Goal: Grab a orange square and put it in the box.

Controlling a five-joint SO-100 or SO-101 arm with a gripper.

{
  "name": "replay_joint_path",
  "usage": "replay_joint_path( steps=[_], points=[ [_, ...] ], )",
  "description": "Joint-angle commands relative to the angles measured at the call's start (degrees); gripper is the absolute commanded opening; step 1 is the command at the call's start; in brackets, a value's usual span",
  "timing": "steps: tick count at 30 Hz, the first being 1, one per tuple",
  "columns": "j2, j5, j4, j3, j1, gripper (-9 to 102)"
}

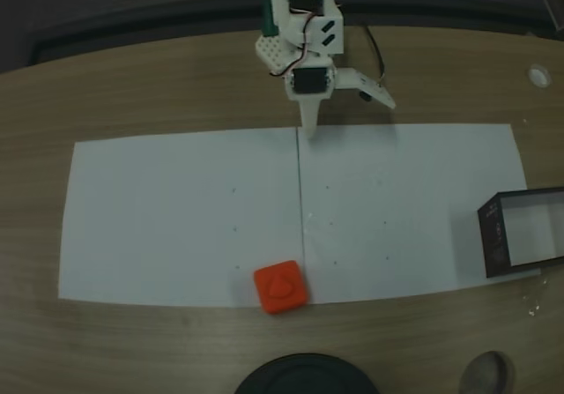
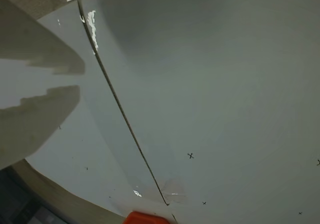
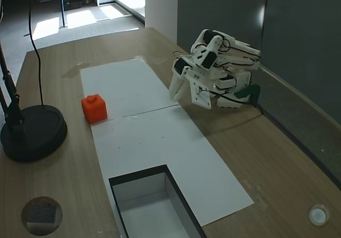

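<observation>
Sitting on the near edge of the white paper, the orange square is a chunky bright orange-red block with rounded corners and a raised triangle on its top face. In a fixed view it lies at about 6 o'clock from the arm, just left of the seam where the two sheets meet. In another fixed view the same block shows a small raised knob on top and stands at roughly 9 o'clock from the arm, well apart from it. Only an orange sliver of it shows at the bottom edge of the wrist view.

The box, dark-walled with a pale bottom, rests at the paper's right end, around 4 o'clock from the arm, well apart from the block.

The gripper hangs folded near the arm's base over the paper's far edge, its fingers spread apart and empty; one finger points down at the seam.

A round black base stands on the wooden table near the block.
</observation>
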Motion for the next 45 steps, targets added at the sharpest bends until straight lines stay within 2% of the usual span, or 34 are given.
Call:
replay_joint_path(
  steps=[1,14,16,19,21,23,27,31,33,38,45],
  points=[
    [1.32,-5.1,-3.08,-2.64,-3.69,0],
    [1.32,-5.19,-3.6,-2.55,-3.6,0],
    [1.32,-5.45,-8.0,-2.46,-2.81,0],
    [1.14,-5.1,-19.95,-6.59,1.67,2],
    [0.7,-3.43,-25.66,-12.3,3.08,6],
    [-0.62,0.26,-28.04,-18.19,3.87,13],
    [-16.17,5.19,-27.95,-27.33,3.96,28],
    [-44.3,9.76,-27.69,-41.48,3.34,34],
    [-58.89,10.02,-24.79,-51.94,2.46,34],
    [-89.82,9.76,-10.28,-81.83,0.53,34],
    [-121.2,9.67,5.45,-115.93,4.04,34]
  ],
)
